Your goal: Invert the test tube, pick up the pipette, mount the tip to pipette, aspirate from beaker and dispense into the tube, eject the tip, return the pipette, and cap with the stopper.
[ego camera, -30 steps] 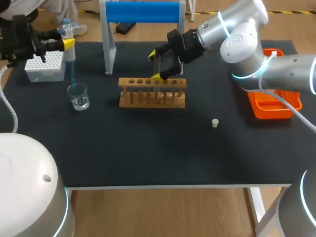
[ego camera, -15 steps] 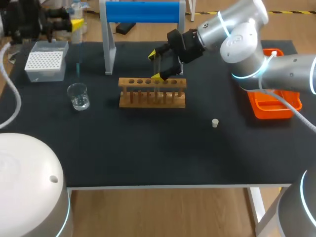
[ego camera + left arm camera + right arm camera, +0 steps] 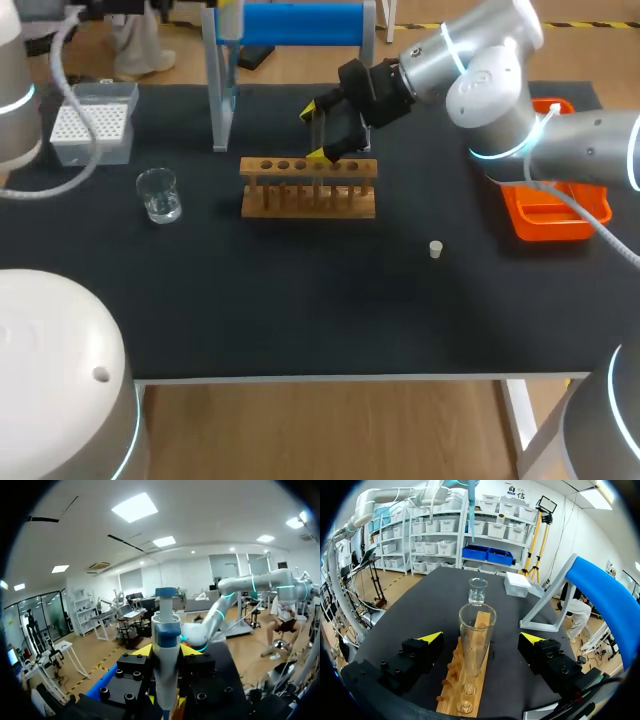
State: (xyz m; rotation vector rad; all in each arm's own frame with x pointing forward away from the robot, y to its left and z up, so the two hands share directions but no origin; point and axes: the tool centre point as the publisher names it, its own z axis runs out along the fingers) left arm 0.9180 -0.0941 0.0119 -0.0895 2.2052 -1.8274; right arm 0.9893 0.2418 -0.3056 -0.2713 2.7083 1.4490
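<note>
Overhead, the head view takes in the whole black table (image 3: 300, 300). A wooden rack (image 3: 308, 187) sits in the middle, with a glass beaker (image 3: 159, 194) and a white tip box (image 3: 92, 125) to its left. A small white stopper (image 3: 436, 249) lies alone to the rack's right, and an orange tray (image 3: 550, 215) sits at the right edge.

Only the right wrist view shows the test tube (image 3: 476, 640) plainly. It stands upright, mouth up, in the rack. The right gripper (image 3: 481, 638) straddles it, fingers spread wide with a gap on either side of the glass.

Only the left wrist view shows the left gripper (image 3: 167, 652) clamped on the pipette (image 3: 166, 625), whose blue-topped plunger points up. From above, that gripper is cut off at the far edge beside a blue stand (image 3: 290, 25), and the pipette is hard to pick out there.

The right arm comes in from the right, elbow high, with its wrist angled down over the rack.
</note>
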